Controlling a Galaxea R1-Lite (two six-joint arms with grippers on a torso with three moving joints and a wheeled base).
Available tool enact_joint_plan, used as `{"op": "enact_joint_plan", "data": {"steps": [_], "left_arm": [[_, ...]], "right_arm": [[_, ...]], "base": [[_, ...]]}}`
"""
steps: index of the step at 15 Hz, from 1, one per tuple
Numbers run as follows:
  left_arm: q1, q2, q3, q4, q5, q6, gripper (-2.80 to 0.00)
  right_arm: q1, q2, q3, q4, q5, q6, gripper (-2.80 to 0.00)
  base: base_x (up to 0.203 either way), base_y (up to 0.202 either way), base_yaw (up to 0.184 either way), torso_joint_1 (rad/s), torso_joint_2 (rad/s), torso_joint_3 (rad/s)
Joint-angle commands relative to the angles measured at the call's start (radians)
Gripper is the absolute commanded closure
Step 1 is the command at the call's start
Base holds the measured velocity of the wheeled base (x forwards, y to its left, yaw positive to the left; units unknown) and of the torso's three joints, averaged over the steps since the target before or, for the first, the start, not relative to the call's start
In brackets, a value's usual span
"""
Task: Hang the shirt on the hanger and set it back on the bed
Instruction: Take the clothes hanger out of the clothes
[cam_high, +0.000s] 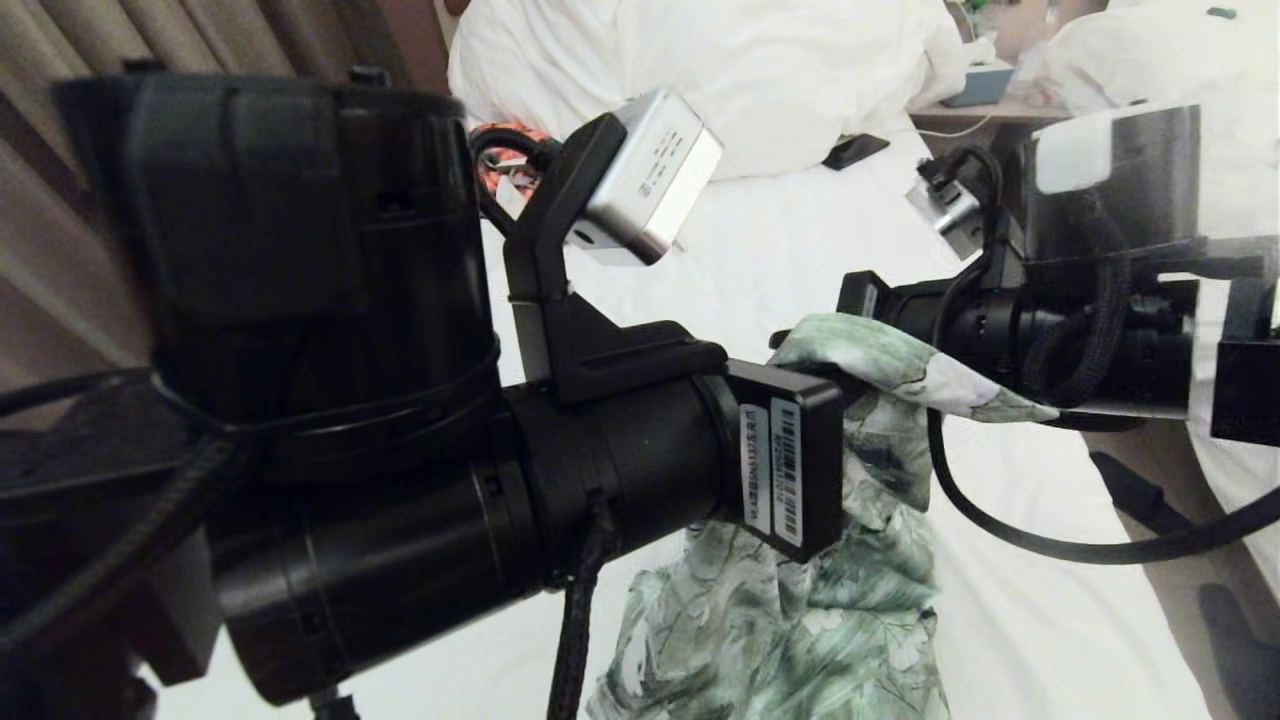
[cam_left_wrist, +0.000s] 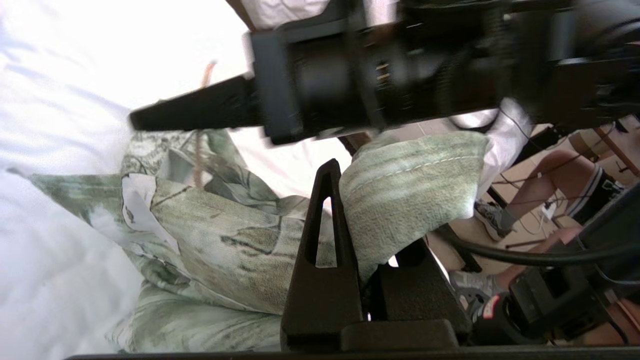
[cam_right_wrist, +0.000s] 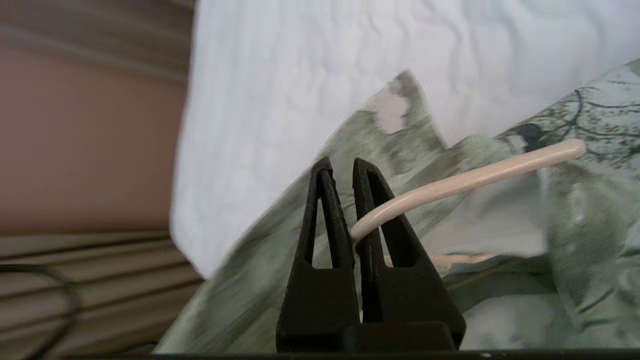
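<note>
Left hand (cam_left_wrist: 350, 200): pinched tight on a fold of the shirt (cam_high: 800, 600), holding it up off the bed (cam_high: 1000, 620); in the head view the hand's black body covers the shirt's upper part, and the fingers themselves show only from its own wrist camera.
Right hand (cam_right_wrist: 340, 175): fingers drawn narrow, almost together. The cream hanger (cam_right_wrist: 465, 182) curves across the middle of one finger, but I cannot tell whether the rod is truly clamped or only pressed beside it.
Shirt: the green leafy cloth hangs from between the two hands, well above the bed sheet. One corner drapes over toward the right arm; the rest falls in loose folds toward the near edge of the bed.
Hanger: seen clearly only from the right wrist camera, a thin pale rod lying against the shirt, one end running off into the cloth. From the left wrist camera a thin strand (cam_left_wrist: 200, 150) crosses the shirt's folds, too blurred to say that it belongs to the hanger.
Bed: white sheet spread under and beyond the shirt.
Pillows (cam_high: 720, 70): big white ones piled at the bed's far end.
Dark flat object (cam_high: 855, 150): lies on the sheet just below the pillows.
Orange patterned cloth (cam_high: 510, 150): a bit of it shows on the bed behind the left arm.
Curtain (cam_high: 150, 40): beige folds beside the bed, on the left arm's side.
</note>
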Motion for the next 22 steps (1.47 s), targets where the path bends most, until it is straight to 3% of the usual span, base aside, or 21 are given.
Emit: {"op": "enact_joint_plan", "data": {"steps": [1, 3, 5, 8, 22], "left_arm": [[0.0, 0.025, -0.03, -0.002, 0.002, 0.018, 0.0], [-0.001, 0.04, -0.049, -0.005, 0.018, 0.043, 0.0], [0.002, 0.022, -0.059, -0.009, 0.085, 0.111, 0.0], [0.004, -0.008, -0.036, -0.001, 0.093, 0.142, 0.0], [-0.067, 0.089, -0.119, -0.008, 0.096, 0.176, 0.0]], "right_arm": [[-0.001, -0.047, -0.001, -0.003, 0.0, 0.024, 0.0], [-0.001, -0.053, -0.001, -0.005, -0.003, 0.036, 0.0], [-0.011, -0.066, 0.007, 0.004, -0.016, 0.037, 0.0], [-0.059, -0.07, -0.003, -0.003, -0.02, 0.034, 0.0], [-0.051, -0.229, -0.074, 0.055, -0.019, 0.083, 0.0]], "base": [[0.0, 0.0, 0.0, 0.0, 0.0, 0.0], [0.0, 0.0, 0.0, 0.0, 0.0, 0.0], [0.0, 0.0, 0.0, 0.0, 0.0, 0.0], [0.0, 0.0, 0.0, 0.0, 0.0, 0.0], [0.0, 0.0, 0.0, 0.0, 0.0, 0.0]]}}
